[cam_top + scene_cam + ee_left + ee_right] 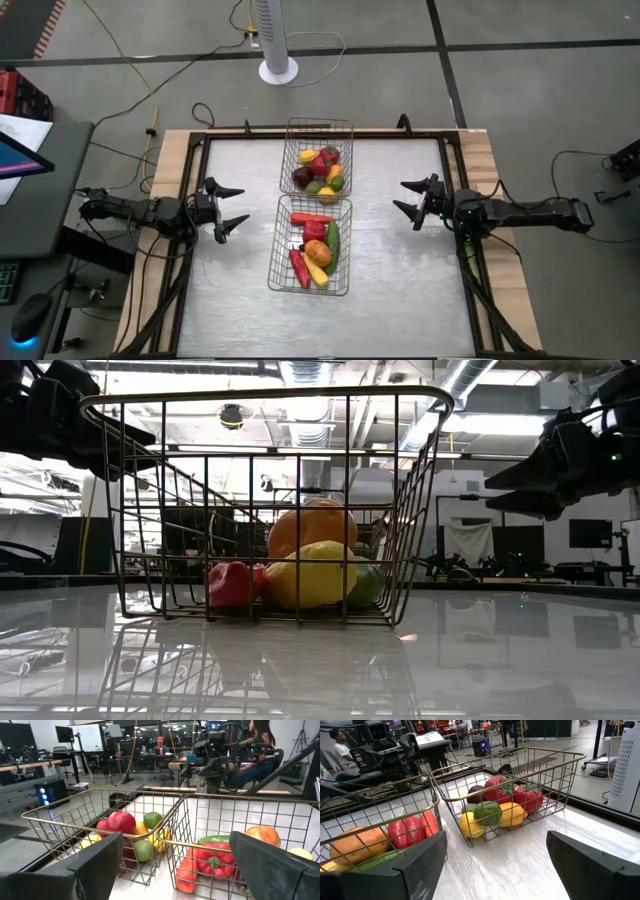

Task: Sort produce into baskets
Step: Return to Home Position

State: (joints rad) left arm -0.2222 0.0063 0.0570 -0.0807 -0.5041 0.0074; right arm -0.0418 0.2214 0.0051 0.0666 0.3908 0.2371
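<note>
Two wire baskets stand end to end in the table's middle. The far basket point(318, 156) holds round fruits: red, yellow, green and a dark one point(495, 802). The near basket point(310, 245) holds red peppers, a green cucumber, a yellow piece and an orange one point(215, 857); in the low view it shows up close point(270, 510). My left gripper point(232, 209) is open and empty, left of the baskets, above the table. My right gripper point(412, 197) is open and empty, right of them.
A black frame point(330, 134) runs round the table top. A white fan base point(278, 68) and cables lie on the floor beyond the far edge. A laptop point(15, 155) sits off the left side. People sit at desks point(250, 750) beyond the table.
</note>
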